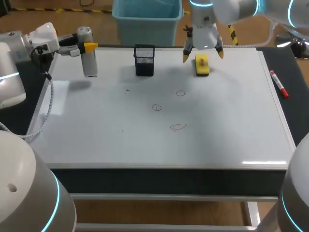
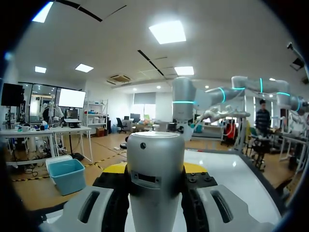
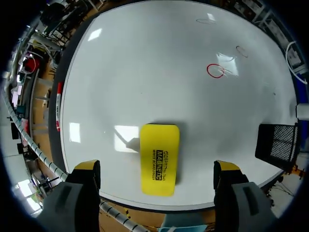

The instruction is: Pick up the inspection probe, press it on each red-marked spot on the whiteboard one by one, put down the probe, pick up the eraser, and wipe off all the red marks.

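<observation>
The left gripper (image 2: 155, 169) is clamped on the inspection probe (image 2: 155, 179). The silver cylinder fills the gap between the fingers, and the pads appear to press on it from both sides, and in the head view a yellow tip shows in front of it. In the head view the left gripper (image 1: 83, 48) holds the inspection probe (image 1: 89, 60) upright over the far left corner of the whiteboard (image 1: 96, 135).

The right gripper (image 3: 157, 169) has its fingers spread wide, one on each side of the yellow eraser (image 3: 160, 145) and clear of it. The eraser lies flat on the board directly under the gap. From above, the right gripper (image 1: 203, 54) hangs over the eraser (image 1: 202, 65) near the board's far edge.

Ahead of the right fingers, out on the white surface, are the red marks (image 3: 215, 70), three small loops (image 1: 178, 127) well apart from the eraser. Beside the right gripper stands a black mesh pen holder (image 3: 276, 142) (image 1: 144, 60). A red marker (image 1: 279, 83) lies just off the board's right edge.
</observation>
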Controlling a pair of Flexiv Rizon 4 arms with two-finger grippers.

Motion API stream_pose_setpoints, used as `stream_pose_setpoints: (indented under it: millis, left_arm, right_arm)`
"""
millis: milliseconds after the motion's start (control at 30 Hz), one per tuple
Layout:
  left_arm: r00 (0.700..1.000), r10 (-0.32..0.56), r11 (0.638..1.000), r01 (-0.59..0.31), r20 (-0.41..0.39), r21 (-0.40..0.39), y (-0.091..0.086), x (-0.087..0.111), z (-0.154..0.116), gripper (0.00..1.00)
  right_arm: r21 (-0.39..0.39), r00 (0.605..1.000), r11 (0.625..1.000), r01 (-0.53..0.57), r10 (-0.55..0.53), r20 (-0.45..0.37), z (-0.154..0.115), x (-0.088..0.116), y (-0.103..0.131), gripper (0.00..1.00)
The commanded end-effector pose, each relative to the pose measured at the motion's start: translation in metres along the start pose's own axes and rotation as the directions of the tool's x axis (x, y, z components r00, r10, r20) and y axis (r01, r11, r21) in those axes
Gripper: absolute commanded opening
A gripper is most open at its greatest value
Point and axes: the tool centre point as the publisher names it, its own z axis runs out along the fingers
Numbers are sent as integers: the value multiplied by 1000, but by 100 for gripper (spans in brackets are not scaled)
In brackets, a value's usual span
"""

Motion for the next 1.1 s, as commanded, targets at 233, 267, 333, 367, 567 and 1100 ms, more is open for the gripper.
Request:
stream_pose_setpoints:
  millis: [233, 267, 333, 367, 567, 1100]
  left_arm:
    - [1000, 2, 1000, -2, 2, 3, 0, 1, 0, 0]
    - [1000, 2, 1000, -2, 2, 3, 0, 1, 0, 0]
    - [1000, 2, 1000, -2, 2, 3, 0, 1, 0, 0]
    - [1000, 2, 1000, -2, 2, 3, 0, 1, 0, 0]
    - [1000, 2, 1000, -2, 2, 3, 0, 1, 0, 0]
    - [1000, 2, 1000, -2, 2, 3, 0, 1, 0, 0]
  right_arm:
    - [7, 994, 998, -65, 64, 83, 5, -8, -6, 100]
    - [4, 994, 998, -61, 60, 89, 7, -8, -7, 100]
    - [-1, 995, 998, -60, 60, 85, 9, -9, -6, 100]
    - [-16, 993, 998, -60, 62, 97, 9, -10, -5, 100]
    - [-30, 993, 998, -52, 55, 109, 12, -8, -3, 100]
    - [-48, 994, 999, -15, 21, 112, 21, -8, 5, 100]
